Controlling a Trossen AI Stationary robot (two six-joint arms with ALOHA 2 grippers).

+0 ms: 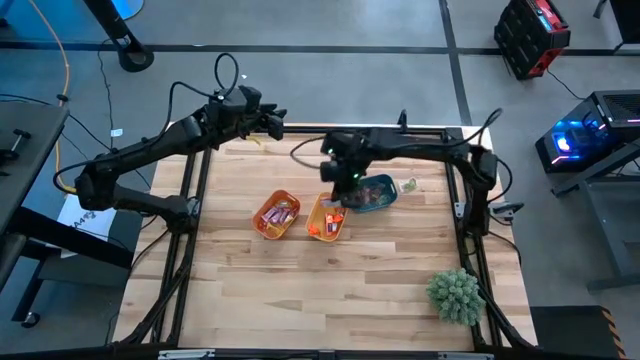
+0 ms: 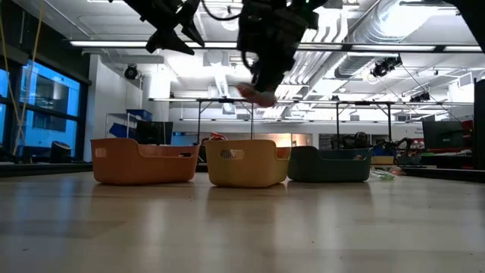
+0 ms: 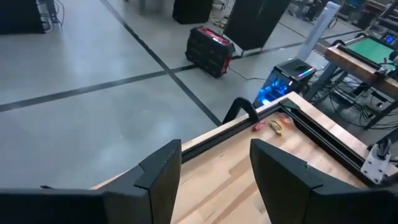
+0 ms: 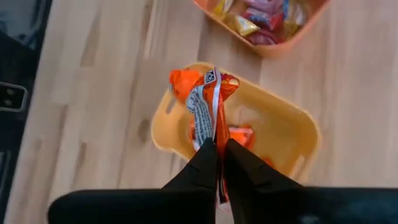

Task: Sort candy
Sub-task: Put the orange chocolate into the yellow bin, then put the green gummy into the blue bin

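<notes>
The table [image 1: 330, 290] carried 3 bins in a row near its middle, with a green plant [image 1: 456, 296] near one corner. The orange bin [image 1: 277, 214] held mixed candy [image 4: 261, 15], the yellow bin [image 1: 327, 219] beside it held a few orange pieces [image 4: 239, 134], and the blue bin [image 1: 375, 194] sat on its other side, partly under the right arm.

The right tool [image 4: 219, 163] hung above the yellow bin, its fingers pressed together and pinching an orange-and-white wrapper [image 4: 205, 102] by one end; the wrapper dangled clear of the bin. In the low view the same piece [image 2: 258, 94] showed well above the bin rims.

The left tool [image 3: 214, 177] waited at the table's far edge with its fingers spread, holding nothing. 3 loose sweets [image 3: 268, 126] lay near the rail there.
</notes>
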